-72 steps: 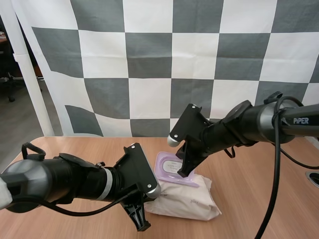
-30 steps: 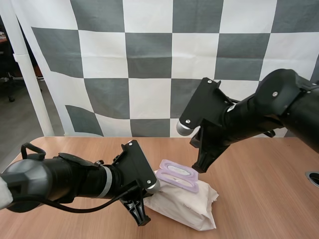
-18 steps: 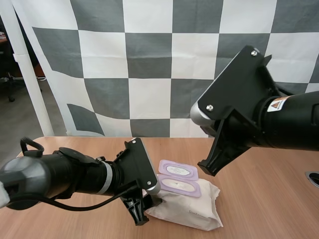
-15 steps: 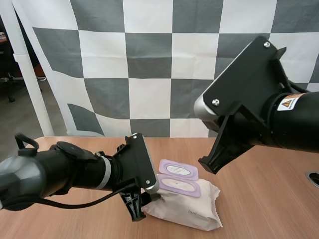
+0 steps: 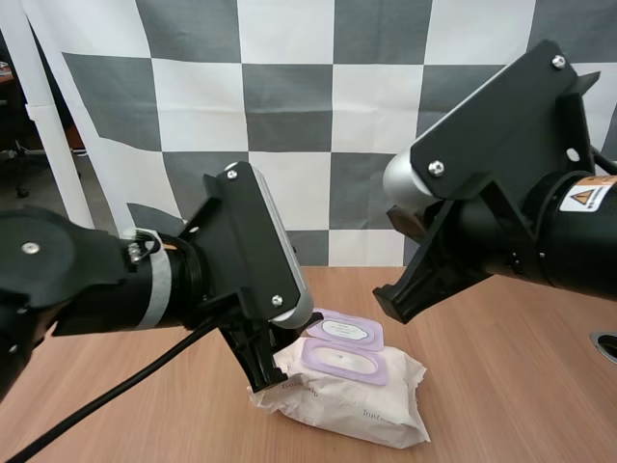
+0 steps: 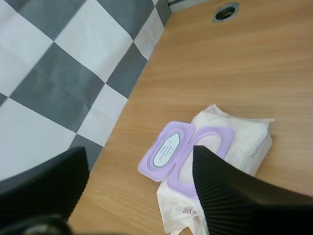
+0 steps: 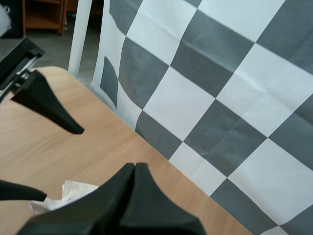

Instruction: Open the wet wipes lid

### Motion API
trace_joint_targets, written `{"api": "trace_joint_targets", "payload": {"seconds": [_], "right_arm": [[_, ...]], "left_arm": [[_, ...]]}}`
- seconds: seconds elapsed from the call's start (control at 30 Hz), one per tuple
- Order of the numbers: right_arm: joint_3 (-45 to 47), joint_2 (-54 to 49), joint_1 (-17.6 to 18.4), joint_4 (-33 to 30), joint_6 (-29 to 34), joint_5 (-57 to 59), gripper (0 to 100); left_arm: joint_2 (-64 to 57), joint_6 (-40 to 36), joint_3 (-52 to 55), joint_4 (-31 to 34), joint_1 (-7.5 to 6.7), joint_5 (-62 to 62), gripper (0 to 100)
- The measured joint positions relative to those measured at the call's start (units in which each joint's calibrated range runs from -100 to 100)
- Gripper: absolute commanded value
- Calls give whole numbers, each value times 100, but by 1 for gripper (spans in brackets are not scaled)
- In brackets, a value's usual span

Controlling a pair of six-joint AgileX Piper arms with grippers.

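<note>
The wet wipes pack (image 5: 339,397) lies flat on the wooden table, white and soft. Its purple lid (image 5: 343,331) is flipped back and lies open beside the purple opening frame (image 5: 342,359). My left gripper (image 5: 258,365) hangs well above the pack's left end. In the left wrist view it is open (image 6: 139,156), the two ribbed fingers (image 6: 230,191) far apart with nothing between them, over the pack (image 6: 244,142) and its open lid (image 6: 165,152). My right gripper (image 5: 386,301) is raised above the pack's right side. Its fingers lie together as one dark wedge (image 7: 134,169), shut on nothing.
A round cable hole (image 5: 607,345) sits in the table at the right edge, also far beyond the pack (image 6: 226,11). In the right wrist view the left arm's fingers (image 7: 49,105) stand apart over a corner of the pack (image 7: 68,192).
My left gripper has let go of the pack's left end, opened wide and risen. The right arm has lifted away from the lid. The pack has settled flat, lid open.
</note>
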Motion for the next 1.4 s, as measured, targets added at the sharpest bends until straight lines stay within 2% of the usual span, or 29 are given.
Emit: {"api": "trace_joint_targets", "payload": {"seconds": [0.03,0.07,0.1,0.13,0.23,0.43,0.57,0.73,0.83,1.17,1.33,1.4], "right_arm": [[0,-14,0,0,0,0,0],[0,-48,0,-1,0,-20,0],[0,-64,0,18,0,-37,0],[0,-125,0,14,0,-38,0],[0,-632,0,30,258,-369,0],[63,-1036,0,-5,414,-1015,0],[701,-1515,0,-260,802,-2143,0],[1436,-1555,11,-734,1269,-3464,0],[1928,-1555,11,-767,1410,-4237,0],[3953,-1555,11,-759,1536,-6944,0],[4909,-1555,11,-626,1536,-7850,0],[5143,-1555,11,-531,1536,-8112,0]], "left_arm": [[0,-37,-26,0,0,22,61],[-118,-86,-55,0,0,41,45],[-118,-86,-55,0,0,41,38],[-320,-170,-101,0,0,65,0],[-1503,-719,-418,-53,0,-112,0],[-2352,-1377,-430,76,0,-1009,0],[-3200,-2250,-433,838,-7,-2505,0],[-3220,-2993,-203,1698,-7,-3848,0],[-3220,-3373,69,2126,-7,-4539,0],[-3220,-4929,2052,3944,-30,-6359,0],[-3220,-5703,3106,4777,-30,-6919,0],[-3220,-5983,3468,4907,-20,-6940,0]]}}
